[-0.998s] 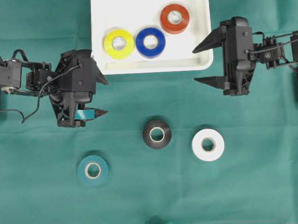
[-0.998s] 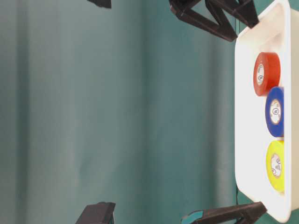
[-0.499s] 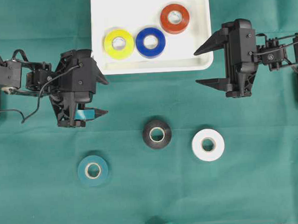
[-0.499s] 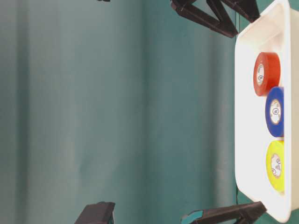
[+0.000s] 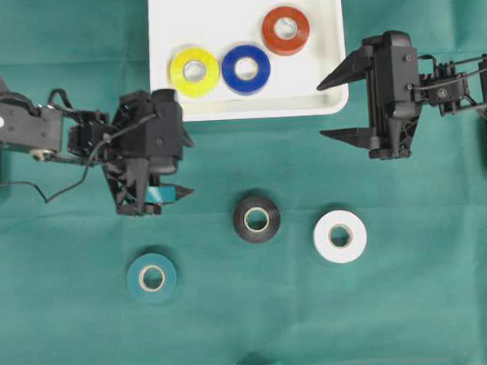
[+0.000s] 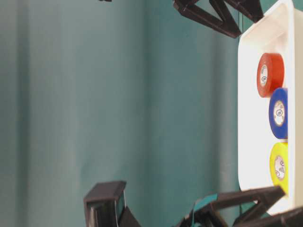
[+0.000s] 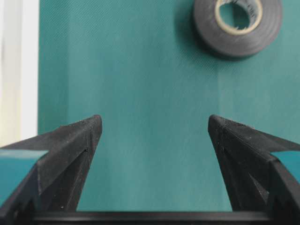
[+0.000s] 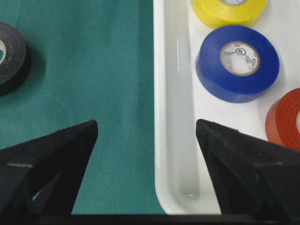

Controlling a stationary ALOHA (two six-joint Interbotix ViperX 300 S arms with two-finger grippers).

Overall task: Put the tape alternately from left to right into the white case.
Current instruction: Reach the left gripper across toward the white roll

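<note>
In the white case (image 5: 248,111) lie a yellow tape (image 5: 194,71), a blue tape (image 5: 246,69) and a red tape (image 5: 285,31). On the green cloth lie a black tape (image 5: 257,218), a white tape (image 5: 340,235) and a teal tape (image 5: 151,277). My left gripper (image 5: 187,165) is open and empty, left of the black tape (image 7: 237,26) and below the case's left front corner. My right gripper (image 5: 321,109) is open and empty, its jaws straddling the case's right front corner (image 8: 161,117), with the blue tape (image 8: 238,63) ahead.
A green cloth (image 5: 381,306) covers the whole table. The two arms reach in from the left and right edges. The table-level view shows the case (image 6: 248,118) with the red tape (image 6: 270,74), blue tape (image 6: 278,113) and yellow tape (image 6: 279,168).
My left gripper has moved right and slightly down, closer to the black tape, still open. The right gripper shifted slightly earlier and has since held still.
</note>
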